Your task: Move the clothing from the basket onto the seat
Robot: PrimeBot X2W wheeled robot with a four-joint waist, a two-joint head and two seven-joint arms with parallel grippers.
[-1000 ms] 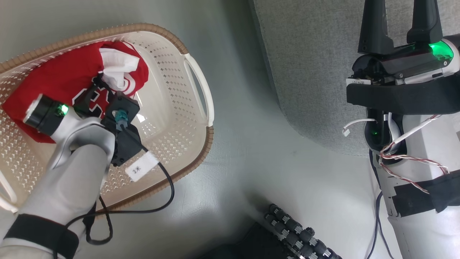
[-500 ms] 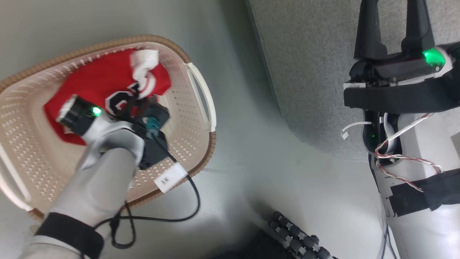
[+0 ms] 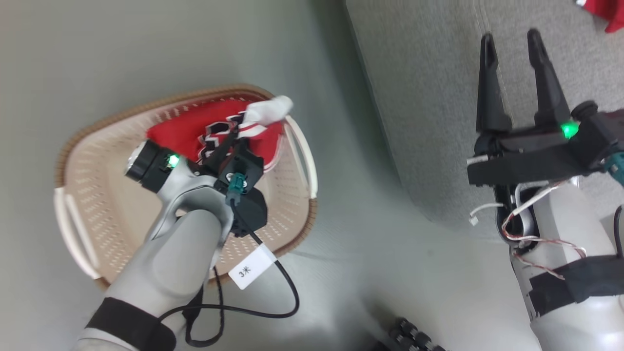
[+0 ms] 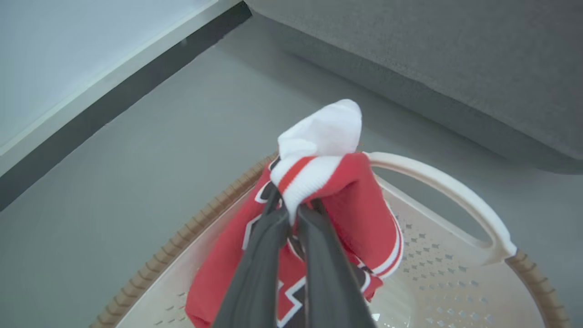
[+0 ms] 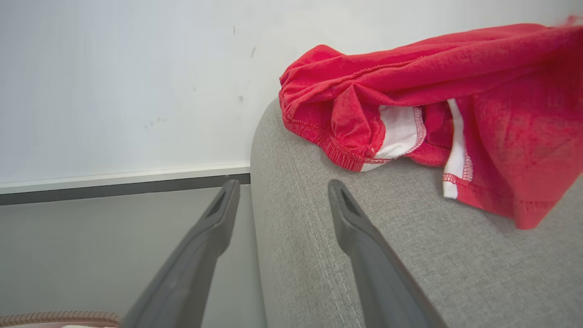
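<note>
Right wrist view gives you the striped red piece (image 5: 410, 77) lying on the seat (image 5: 410, 255); head view catches just its corner. Left wrist view: your left gripper (image 4: 294, 207) is pinched tight on the jersey (image 4: 350, 205) collar, cloth bunched over the basket (image 4: 455, 191). Your right gripper (image 5: 282, 184) is spread wide, empty, above the seat edge.

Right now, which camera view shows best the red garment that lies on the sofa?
The right wrist view. There the red garment lies large on the grey sofa, with its white trim clear. The head view catches just a small red corner at its top right edge.
</note>
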